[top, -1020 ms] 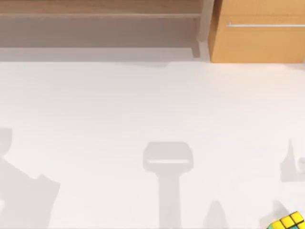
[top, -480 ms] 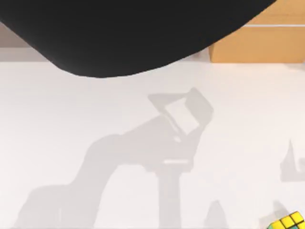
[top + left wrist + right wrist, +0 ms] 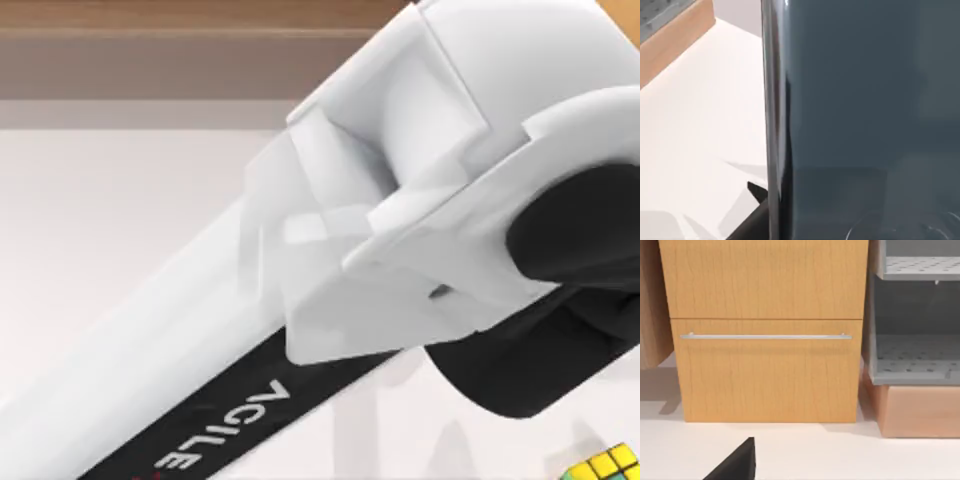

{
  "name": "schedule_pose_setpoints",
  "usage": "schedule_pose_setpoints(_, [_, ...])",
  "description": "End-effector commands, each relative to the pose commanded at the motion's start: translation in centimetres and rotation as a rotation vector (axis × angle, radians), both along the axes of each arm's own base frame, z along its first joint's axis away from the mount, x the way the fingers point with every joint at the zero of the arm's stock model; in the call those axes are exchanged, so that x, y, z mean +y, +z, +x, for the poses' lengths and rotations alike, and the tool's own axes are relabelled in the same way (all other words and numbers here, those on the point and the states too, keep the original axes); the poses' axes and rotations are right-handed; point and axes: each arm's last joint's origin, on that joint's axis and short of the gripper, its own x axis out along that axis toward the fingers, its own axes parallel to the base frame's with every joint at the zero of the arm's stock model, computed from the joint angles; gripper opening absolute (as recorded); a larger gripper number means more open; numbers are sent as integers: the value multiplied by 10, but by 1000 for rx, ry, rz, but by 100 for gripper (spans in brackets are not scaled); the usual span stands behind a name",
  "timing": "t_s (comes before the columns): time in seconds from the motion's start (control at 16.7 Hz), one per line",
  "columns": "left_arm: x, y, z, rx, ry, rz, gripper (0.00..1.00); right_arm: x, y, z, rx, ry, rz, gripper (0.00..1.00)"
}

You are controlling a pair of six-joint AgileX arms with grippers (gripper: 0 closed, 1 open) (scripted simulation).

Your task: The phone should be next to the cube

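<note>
White arm links swing close under the top camera, covering much of the worktop [image 3: 120,220].
Yellow-and-green cube [image 3: 603,467] sits at the near right corner, cut off by the edge — a dark slab [image 3: 865,120], maybe the phone, looms before the left wrist camera; jaws' state: cannot tell.
</note>
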Motion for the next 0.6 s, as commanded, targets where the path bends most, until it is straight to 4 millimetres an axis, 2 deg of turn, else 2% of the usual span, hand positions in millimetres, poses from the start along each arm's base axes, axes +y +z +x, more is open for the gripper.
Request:
schedule_pose_setpoints(0.12, [-5,-51,12,216,133,135,0,0,0,0,0,0,0,100])
schedule_pose_setpoints(0.3, [-1,-116,24,471,355,308,0,0,0,0,0,0,0,100])
schedule_pose_setpoints(0.48, [10,-165,29,651,576,448,0,0,0,0,0,0,0,100])
schedule_pose_setpoints(0.6, [18,-189,30,733,705,521,0,0,0,0,0,0,0,100])
